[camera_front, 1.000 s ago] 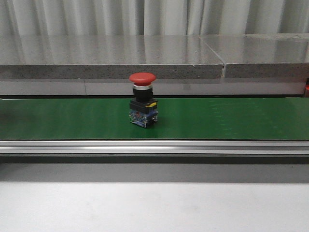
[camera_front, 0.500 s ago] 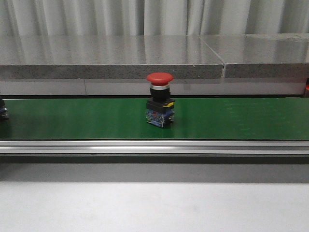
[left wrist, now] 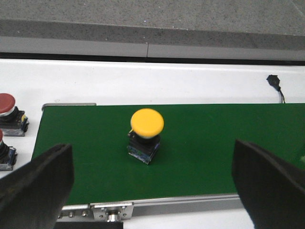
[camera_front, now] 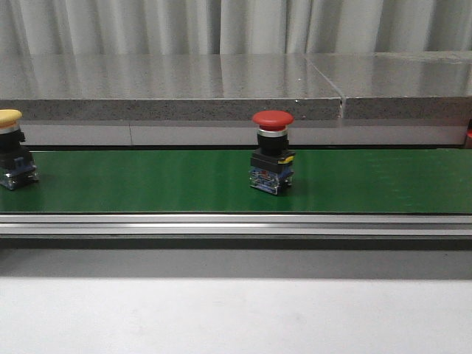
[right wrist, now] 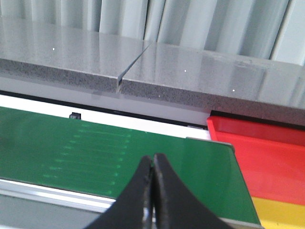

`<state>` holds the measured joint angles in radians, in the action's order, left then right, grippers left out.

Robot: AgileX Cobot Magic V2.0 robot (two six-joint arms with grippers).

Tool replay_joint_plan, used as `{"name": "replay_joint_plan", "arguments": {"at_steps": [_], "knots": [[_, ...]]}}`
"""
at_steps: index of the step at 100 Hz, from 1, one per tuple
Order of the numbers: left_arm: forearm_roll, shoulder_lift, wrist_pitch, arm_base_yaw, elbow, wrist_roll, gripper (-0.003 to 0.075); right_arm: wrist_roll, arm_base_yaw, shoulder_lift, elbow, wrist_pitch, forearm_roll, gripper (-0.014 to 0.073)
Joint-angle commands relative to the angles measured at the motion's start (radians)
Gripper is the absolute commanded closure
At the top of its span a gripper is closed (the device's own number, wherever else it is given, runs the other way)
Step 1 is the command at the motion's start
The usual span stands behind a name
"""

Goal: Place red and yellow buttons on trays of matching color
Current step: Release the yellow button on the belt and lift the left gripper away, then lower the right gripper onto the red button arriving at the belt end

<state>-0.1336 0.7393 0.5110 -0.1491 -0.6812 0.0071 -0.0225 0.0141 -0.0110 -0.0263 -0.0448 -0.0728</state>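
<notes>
Standing upright at the far left of the green conveyor belt [camera_front: 147, 181]: a yellow mushroom-head button [camera_front: 10, 159], framed in the left wrist view by the left end effector [left wrist: 152, 186] gaping wide, touching nothing. Sitting upright right of the belt's middle, well apart: a red mushroom-head button [camera_front: 272, 152]. Hovering over the belt's right end: the right end effector [right wrist: 152, 191], fingertips pressed together, gripping nothing. Lying just beyond that end: a red tray [right wrist: 267, 152] adjoining a yellow tray [right wrist: 281, 212].

Pale pleated curtain [camera_front: 236, 26] behind grey stone ledge [camera_front: 169, 87].
</notes>
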Motion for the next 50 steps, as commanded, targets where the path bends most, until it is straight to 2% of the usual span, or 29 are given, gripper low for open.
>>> {"name": "replay_joint_plan", "arguments": {"at_steps": [1,11,33,35,50], "knots": [[-0.006,-0.098,-0.100,-0.008,0.055,0.000,0.0134,-0.004,0.002,-0.014,0.010,0.110,-0.010,0.0662],[-0.006,-0.187,-0.103,-0.008,0.129,0.000,0.0268,-0.004,0.002,-0.014,0.010,0.144,-0.010,0.0662],[-0.006,-0.307,-0.108,-0.008,0.219,0.000,0.0719,-0.004,0.002,-0.014,0.060,0.128,0.030,0.0662],[-0.006,-0.312,-0.109,-0.008,0.222,0.000,0.0738,-0.004,0.002,-0.014,0.072,0.115,0.039,0.0662],[-0.006,-0.317,-0.111,-0.008,0.228,0.000,0.0739,-0.004,0.002,0.018,0.200,-0.031,0.090,0.0662]]}}
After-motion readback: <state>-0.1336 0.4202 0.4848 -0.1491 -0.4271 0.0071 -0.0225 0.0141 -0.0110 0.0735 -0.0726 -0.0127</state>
